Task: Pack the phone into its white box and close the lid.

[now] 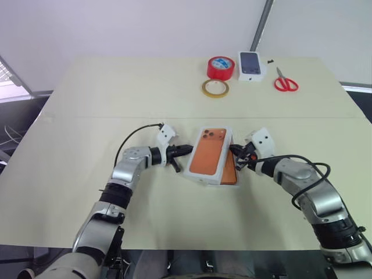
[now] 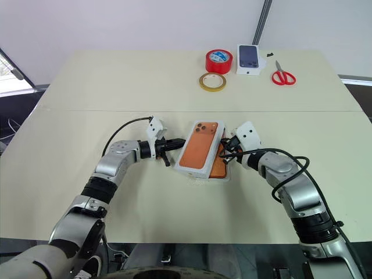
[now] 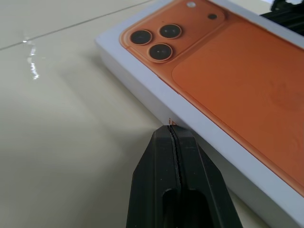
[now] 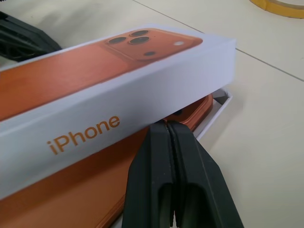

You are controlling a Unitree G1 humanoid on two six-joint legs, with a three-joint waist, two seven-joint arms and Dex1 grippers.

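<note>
The lid (image 1: 209, 154), white-rimmed with an orange phone printed on its top and "iPhone" lettered along its side, sits askew over the white box (image 4: 219, 105) in the middle of the cream table (image 1: 87, 116), its right edge riding high rather than seated. Beneath it the copper-orange phone (image 4: 76, 194) lies flat in the tray, its right side showing past the lid's edge, so the packing step looks done and the closing is what remains. The left gripper (image 3: 172, 137) is clenched with nothing between its fingers, its tip resting against the lid's left wall, apparently to brace the lid and stop it sliding. The right gripper (image 4: 168, 130) is likewise clenched and empty, its tip tucked under the raised right edge of the lid, just above the phone; whether it touches the lid I cannot tell. Pressing from both sides with closed fingers suits nudging the cover square over the tray before it drops. The risk is that the lid catches on the box rim and drags the tray along. At the far edge lie a red tape roll (image 1: 221, 67), a tan tape roll (image 1: 215, 88), a small white carton (image 1: 251, 65) and red-handled scissors (image 1: 285, 82), well apart from the work.
</note>
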